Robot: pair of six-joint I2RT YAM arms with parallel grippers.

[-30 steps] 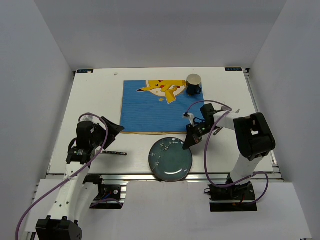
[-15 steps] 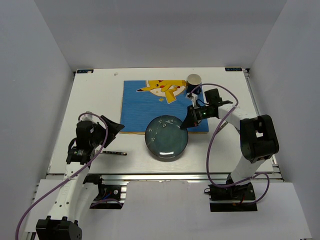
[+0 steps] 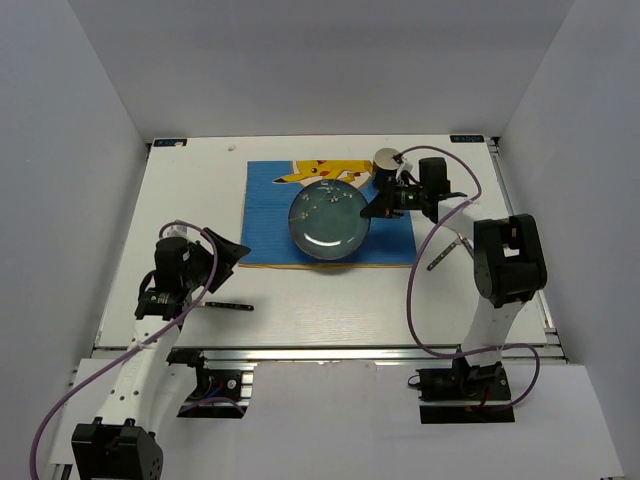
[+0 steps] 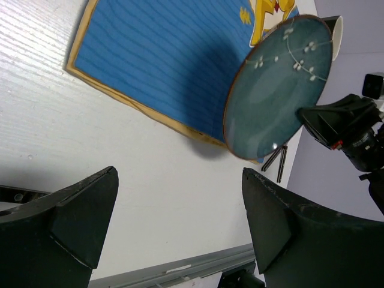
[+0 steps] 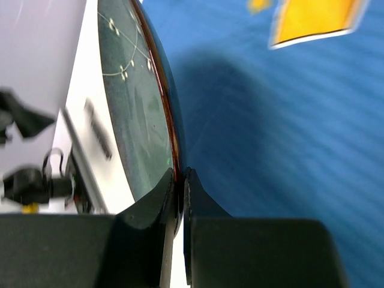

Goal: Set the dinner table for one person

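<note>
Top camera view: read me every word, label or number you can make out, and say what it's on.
Nothing is readable.
Blue sticker, far left corner of the dinner table: too small to read.
Second blue sticker, far right corner: too small to read.
Placemat: cartoon figure only, no words.
Plate: flower pattern, no lettering.

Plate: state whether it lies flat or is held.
Held, tilted: right gripper pinches the plate by its rim; shadow falls on the placemat below.

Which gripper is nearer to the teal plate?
Right. The right gripper pinches the teal plate at its rim; the left gripper stands open, well apart, to its near-left.
</note>
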